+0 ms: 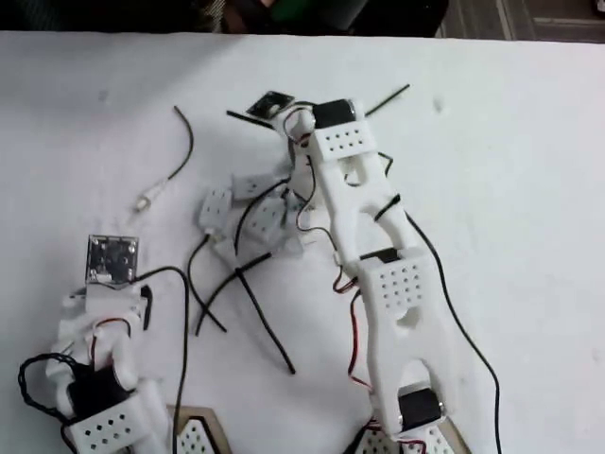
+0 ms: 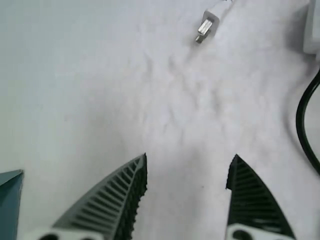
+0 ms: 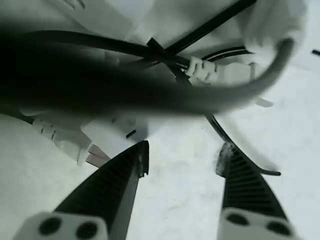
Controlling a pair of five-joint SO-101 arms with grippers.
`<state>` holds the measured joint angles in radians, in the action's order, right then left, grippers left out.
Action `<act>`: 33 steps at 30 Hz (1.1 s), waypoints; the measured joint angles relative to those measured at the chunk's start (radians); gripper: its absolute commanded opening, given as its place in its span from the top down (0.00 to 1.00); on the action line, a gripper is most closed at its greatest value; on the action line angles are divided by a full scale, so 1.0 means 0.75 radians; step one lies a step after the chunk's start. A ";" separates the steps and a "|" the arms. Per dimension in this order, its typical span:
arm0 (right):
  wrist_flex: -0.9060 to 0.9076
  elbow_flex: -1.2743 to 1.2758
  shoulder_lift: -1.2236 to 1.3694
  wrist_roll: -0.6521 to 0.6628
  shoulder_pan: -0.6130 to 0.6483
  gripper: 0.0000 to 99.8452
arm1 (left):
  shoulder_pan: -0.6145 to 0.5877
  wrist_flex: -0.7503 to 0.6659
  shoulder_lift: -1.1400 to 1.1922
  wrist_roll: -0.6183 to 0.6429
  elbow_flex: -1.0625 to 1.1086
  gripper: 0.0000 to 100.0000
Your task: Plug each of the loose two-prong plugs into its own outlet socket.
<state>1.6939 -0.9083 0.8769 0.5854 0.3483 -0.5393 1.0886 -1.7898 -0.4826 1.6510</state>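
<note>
A loose white two-prong plug (image 1: 148,199) on a black cord lies on the white table (image 1: 492,142), left of a cluster of white outlet sockets (image 1: 216,206). The same plug (image 2: 206,25) lies flat, well ahead of my left gripper (image 2: 187,165), which is open over bare table with nothing between its fingers. My right gripper (image 3: 185,150) is open too, low over the cluster. A white socket block (image 3: 112,135) sits just off one fingertip, and a white plug (image 3: 205,70) on a black cord lies beyond. A blurred black cable (image 3: 100,75) crosses close to that camera.
Several black cords (image 1: 255,303) sprawl from the socket cluster toward the table's front. A cord (image 2: 302,120) and a socket's corner (image 2: 312,30) lie beside the left gripper. The right arm (image 1: 397,284) stretches across the middle of the table.
</note>
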 measured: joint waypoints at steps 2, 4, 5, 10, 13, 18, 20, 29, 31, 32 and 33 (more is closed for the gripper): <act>0.000 0.000 0.000 -0.065 0.008 0.78 | 0.000 0.000 0.000 0.000 0.000 0.74; 0.000 0.000 0.000 -0.174 0.031 0.78 | 0.000 0.000 0.000 0.000 0.000 0.74; 0.000 0.000 0.000 -0.237 0.045 0.78 | 0.000 0.000 0.000 0.000 0.000 0.74; 0.000 0.000 0.000 -0.524 0.117 0.78 | 0.000 0.000 0.000 0.000 0.000 0.74; -0.031 0.000 0.000 -0.644 0.141 0.78 | 0.000 0.000 0.000 0.000 0.000 0.74; -0.096 -0.002 0.078 -0.734 0.135 0.85 | 0.000 0.000 0.000 0.000 0.000 0.74; -0.100 -0.004 0.113 -0.741 0.131 0.93 | 0.000 0.000 0.000 0.000 0.000 0.74; -0.008 -0.029 0.086 -0.745 0.133 0.98 | 0.000 0.000 0.000 0.000 0.000 0.74; 0.018 -0.027 0.023 -0.743 0.135 0.98 | 0.000 0.000 0.000 0.000 0.000 0.74; 0.020 -0.027 -0.020 -0.743 0.135 0.98 | 0.000 0.000 0.000 0.000 0.000 0.74; 0.020 -0.027 -0.068 -0.741 0.133 0.98 | 0.000 0.000 0.000 0.000 0.000 0.74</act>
<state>1.7093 -0.9283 0.8263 0.0299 0.4480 -0.5393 1.0886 -1.7898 -0.4826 1.6510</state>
